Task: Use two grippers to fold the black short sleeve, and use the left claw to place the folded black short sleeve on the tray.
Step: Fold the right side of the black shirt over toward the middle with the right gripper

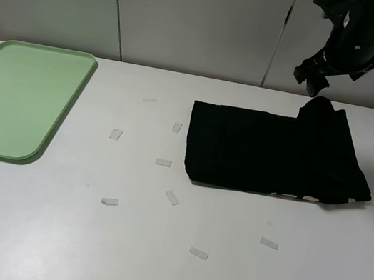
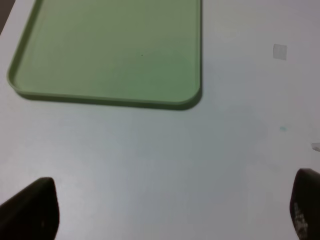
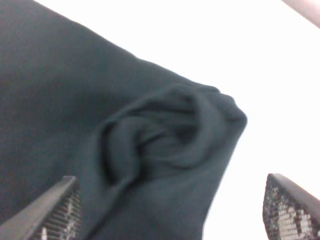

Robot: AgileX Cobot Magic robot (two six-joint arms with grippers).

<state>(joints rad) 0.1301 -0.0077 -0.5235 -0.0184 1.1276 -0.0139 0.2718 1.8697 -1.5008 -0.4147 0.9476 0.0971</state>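
Observation:
The black short sleeve (image 1: 271,155) lies folded into a rough rectangle on the right half of the white table, its far right corner bunched up into a peak (image 3: 170,130). My right gripper (image 1: 314,79) hangs well above that peak, open, with nothing between its fingers (image 3: 55,212). The pale green tray (image 1: 20,100) sits at the far left with nothing on it. In the left wrist view my left claw (image 2: 167,215) stands wide open over bare table just short of the tray (image 2: 110,50). The left arm does not show in the exterior high view.
Several small white paper strips (image 1: 116,134) are scattered over the table between the tray and the shirt and toward the front. A pale panelled wall runs behind the table's back edge.

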